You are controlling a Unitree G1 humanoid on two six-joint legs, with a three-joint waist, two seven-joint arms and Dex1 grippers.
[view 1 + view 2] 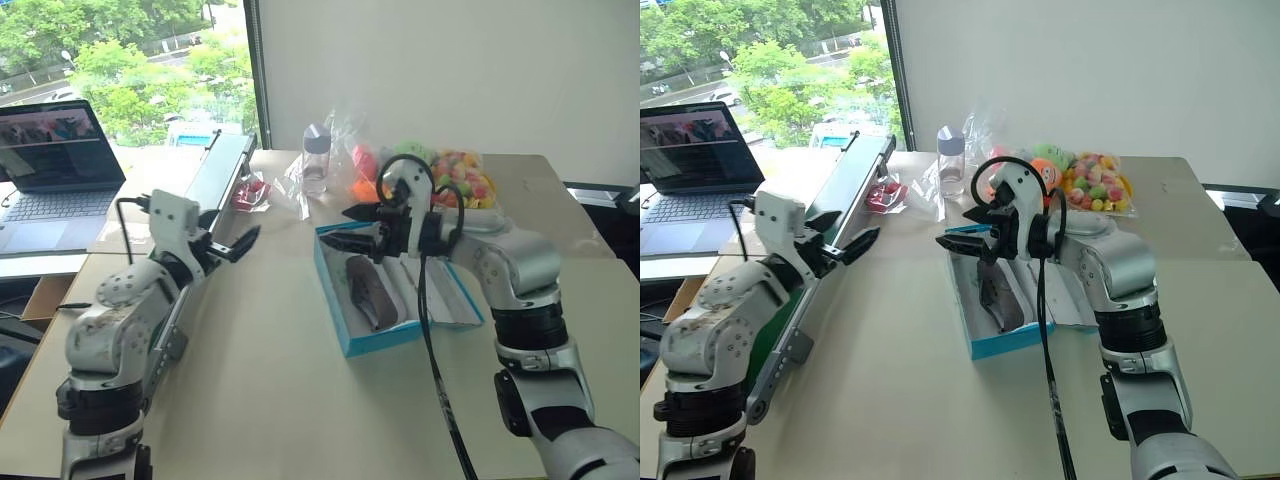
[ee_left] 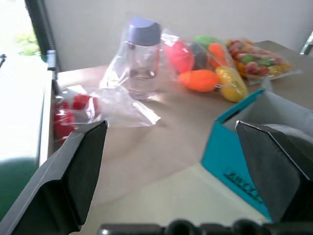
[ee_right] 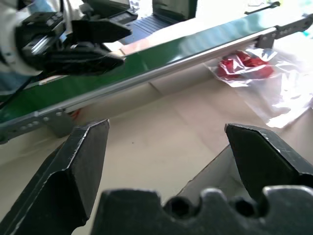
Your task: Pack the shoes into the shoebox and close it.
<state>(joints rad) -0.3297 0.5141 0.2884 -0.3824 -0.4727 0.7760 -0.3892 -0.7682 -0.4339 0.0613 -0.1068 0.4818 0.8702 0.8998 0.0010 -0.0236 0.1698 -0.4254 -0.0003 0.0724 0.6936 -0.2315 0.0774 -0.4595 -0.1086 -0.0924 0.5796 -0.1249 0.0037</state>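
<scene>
Grey-taupe sneaker (image 1: 369,291) sits in the open bright blue cardboard shoebox (image 1: 375,336) mid-desk. Right tool (image 1: 352,228) hovers released above its 12 o'clock end, left tool (image 1: 236,243) spread empty at 9 o'clock. Packing looks done; lid-closing next, I reckon.

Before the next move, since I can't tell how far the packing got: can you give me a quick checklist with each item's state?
1. Shoebox open: ok.
2. One shoe lying inside the box: ok.
3. Second shoe in the box: not ok.
4. Right gripper open and empty above the box: ok.
5. Left gripper open and empty, off to the box's side: ok.
6. Lid closed: not ok.
</scene>
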